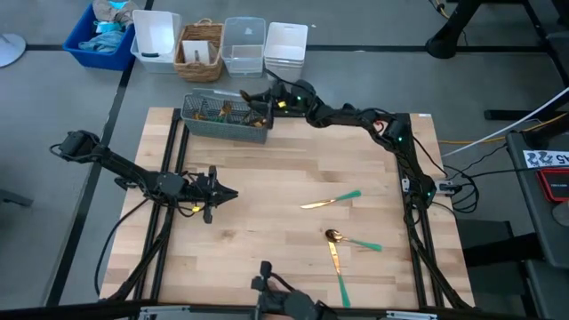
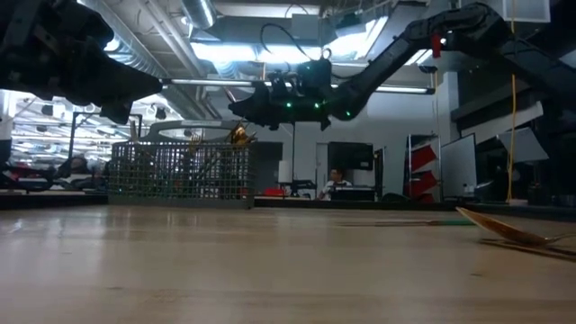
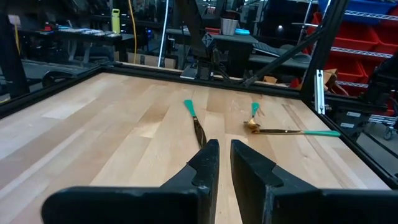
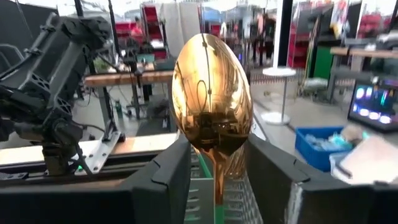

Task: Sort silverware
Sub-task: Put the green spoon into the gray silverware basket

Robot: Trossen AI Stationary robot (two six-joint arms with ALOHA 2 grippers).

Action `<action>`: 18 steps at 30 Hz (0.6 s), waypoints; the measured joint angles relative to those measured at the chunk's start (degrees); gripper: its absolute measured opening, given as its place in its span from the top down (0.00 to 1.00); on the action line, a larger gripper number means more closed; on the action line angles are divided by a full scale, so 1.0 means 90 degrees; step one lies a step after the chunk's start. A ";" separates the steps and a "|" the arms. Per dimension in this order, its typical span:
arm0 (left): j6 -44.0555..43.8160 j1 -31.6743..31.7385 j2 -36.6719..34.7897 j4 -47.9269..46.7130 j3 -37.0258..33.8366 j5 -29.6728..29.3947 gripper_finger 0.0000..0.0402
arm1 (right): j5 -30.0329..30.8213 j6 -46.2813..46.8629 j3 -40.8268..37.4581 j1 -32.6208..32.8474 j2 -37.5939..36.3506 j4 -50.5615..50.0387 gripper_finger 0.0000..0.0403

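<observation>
From above, the right gripper (image 1: 258, 105) hangs over the wire caddy (image 1: 200, 120) at the table's far edge, delivering a piece; three pieces of silverware (image 1: 331, 200) lie right of the board's centre. The left gripper (image 1: 227, 194) waits mid-table, fingers nearly together. At table height, open board lies before the caddy. In the right wrist view, spread fingers (image 4: 168, 174) flank an upright gold spoon (image 4: 211, 99), apparently let go; next, lift clear.

The wire caddy (image 1: 224, 117) stands at the table's (image 1: 267, 196) far edge, toward the left. Behind the caddy, off the table, a row of bins (image 1: 244, 45) stands side by side. The right gripper (image 1: 260, 104) hangs over the caddy's right end, a spoon (image 4: 211, 93) upright between its fingers. Well in front of the caddy and to its right, three pieces of silverware (image 1: 342, 242) lie on the table. The left gripper (image 1: 228, 193) is over the table in front of the caddy.
</observation>
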 joint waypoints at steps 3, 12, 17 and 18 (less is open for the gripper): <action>0.0000 0.0000 0.0000 -0.0002 0.0000 0.0000 0.92 | -0.0003 -0.0004 0.0431 0.0003 -0.0002 -0.0900 0.63; 0.0003 0.0000 0.0000 -0.0032 0.0000 0.0000 0.92 | -0.0006 -0.0590 0.1348 0.0005 -0.0007 -0.3303 0.63; 0.0019 0.0000 0.0000 -0.0032 0.0000 0.0000 0.92 | -0.0005 -0.0605 0.1480 0.0003 -0.0007 -0.3731 0.63; 0.0019 0.0000 0.0000 -0.0032 0.0000 0.0002 0.92 | -0.0005 -0.0606 0.1540 0.0003 -0.0007 -0.3903 0.63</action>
